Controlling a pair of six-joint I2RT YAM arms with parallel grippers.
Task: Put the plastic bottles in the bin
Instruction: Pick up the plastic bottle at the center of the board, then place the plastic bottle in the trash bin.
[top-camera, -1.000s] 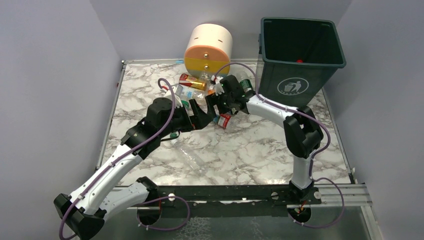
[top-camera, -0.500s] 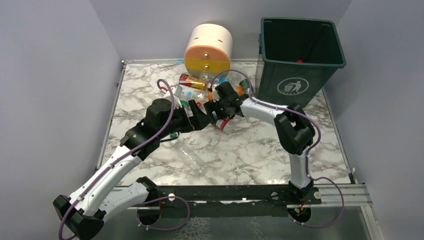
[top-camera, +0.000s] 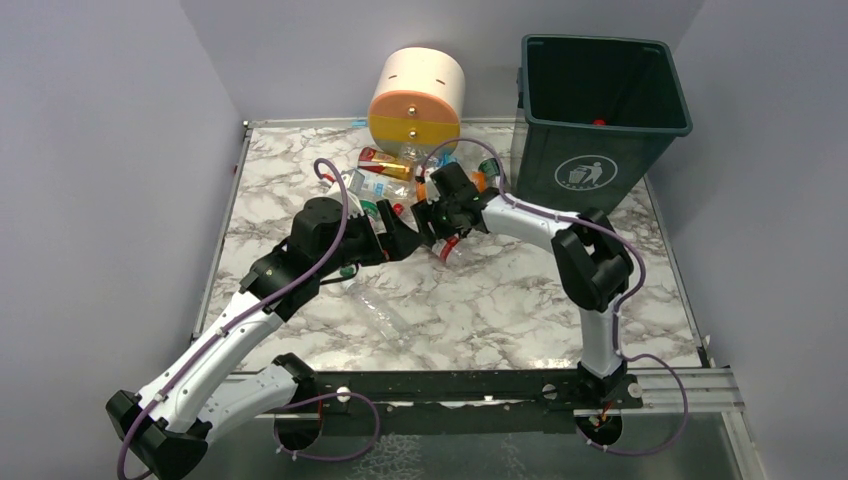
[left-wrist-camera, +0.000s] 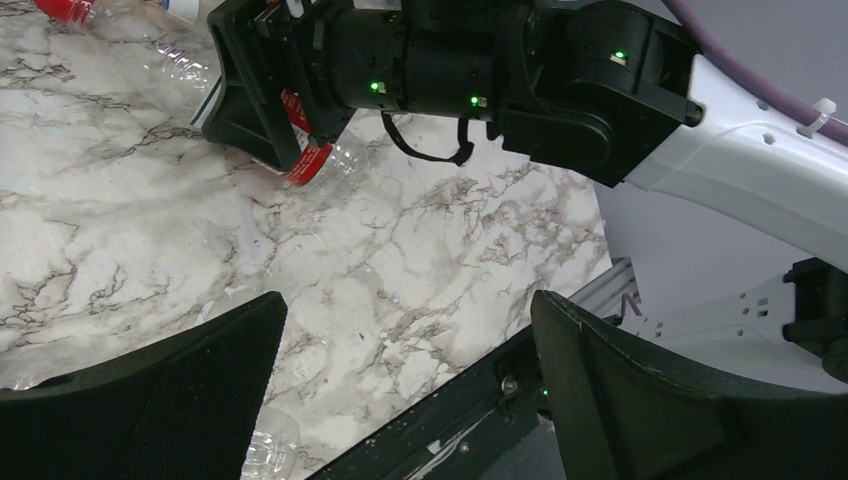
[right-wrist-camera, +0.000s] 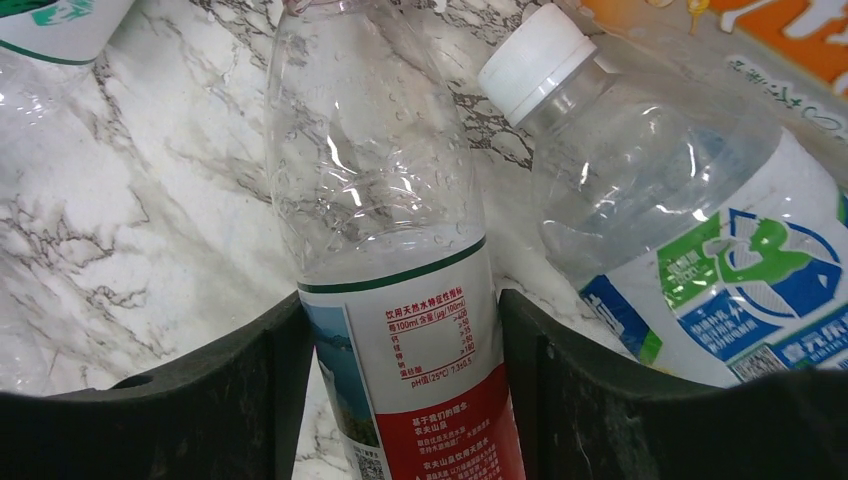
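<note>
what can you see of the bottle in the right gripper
The bottle is clear thin plastic, empty apart from droplets inside. Its label is white with red print, edged green on top and turning red lower down. It lies on the marble table, neck pointing away from the wrist camera; the cap is out of frame. The right gripper has a finger against each side of the label.

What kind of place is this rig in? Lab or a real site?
Most likely a lab test cell: a marble-pattern table boxed in by plain walls, robot arms bolted to a metal rail at its near edge, and staged plastic bottles heaped beside a green bin.
</note>
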